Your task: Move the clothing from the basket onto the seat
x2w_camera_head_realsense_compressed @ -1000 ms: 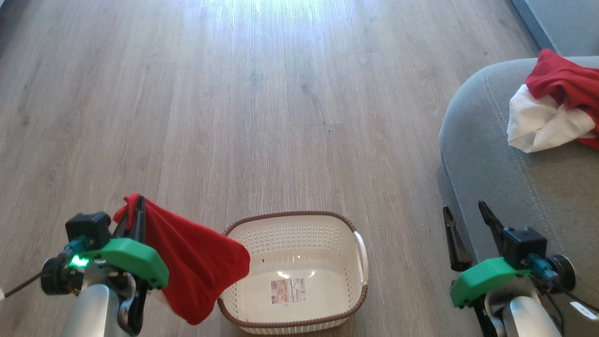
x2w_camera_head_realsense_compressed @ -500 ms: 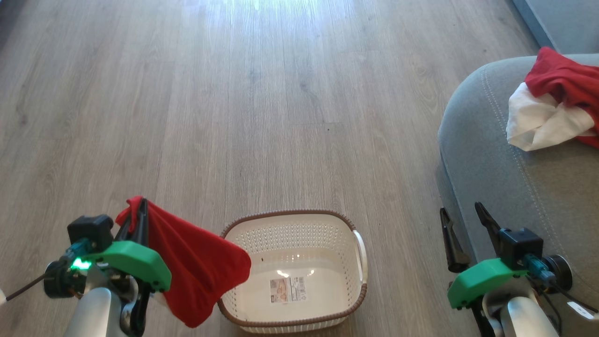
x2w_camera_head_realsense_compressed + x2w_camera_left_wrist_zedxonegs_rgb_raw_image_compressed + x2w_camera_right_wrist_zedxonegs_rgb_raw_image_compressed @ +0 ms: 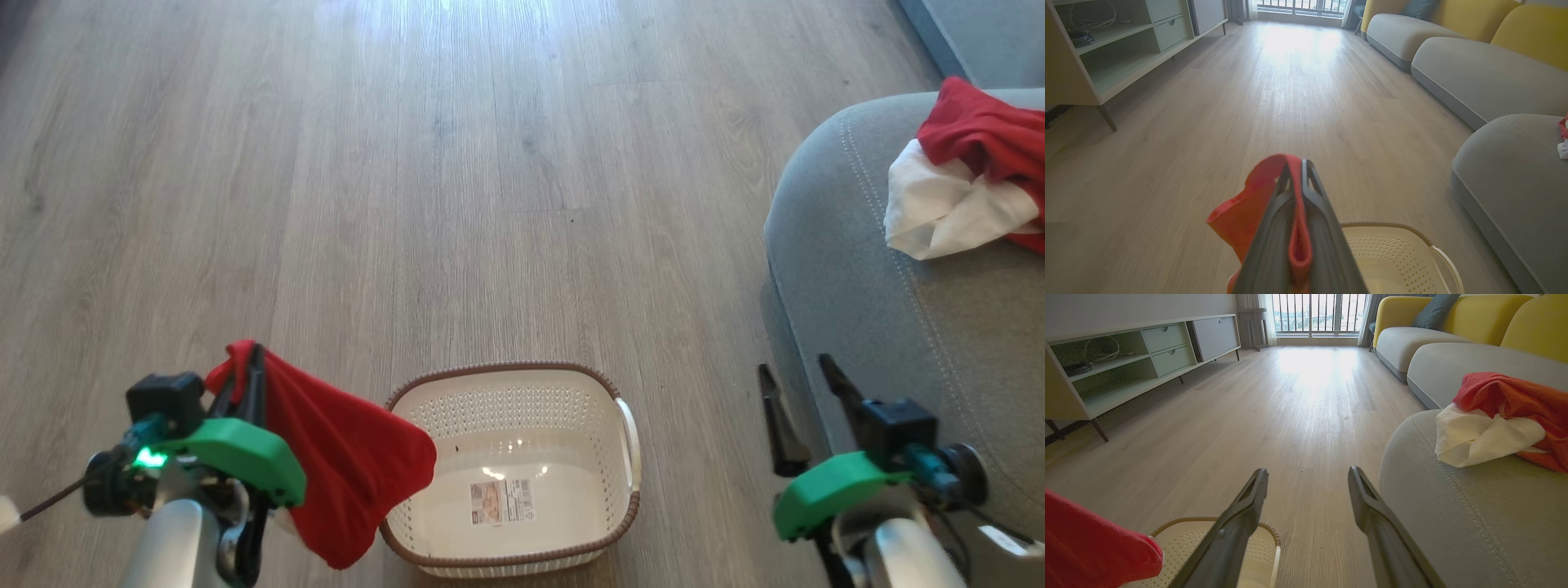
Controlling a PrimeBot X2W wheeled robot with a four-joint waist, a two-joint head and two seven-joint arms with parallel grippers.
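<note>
One garment in hand: we are pinching a red piece (image 3: 351, 478) in the left end effector (image 3: 251, 359), whose fingers are closing tightly on a fold while the rest is hanging over the left rim of the basket (image 3: 506, 408).
Basket: it is sitting on the floor (image 3: 490, 163) between our arms, looking emptied down to its label (image 3: 502, 505).
Seat: the seat (image 3: 857, 278) is lying to our right, well apart from the held piece, and is carrying a red garment (image 3: 988, 135) and a white garment (image 3: 939, 212).
Right end effector (image 3: 793, 367): we are keeping it spread wide and empty, just beside the seat's edge.
Snag risk: we are judging that the dangling cloth could catch the rim and drag the light basket.
Drop risk: thin fabric could be slipping from so small a pinch mid-carry, landing on the floor short of the seat.
</note>
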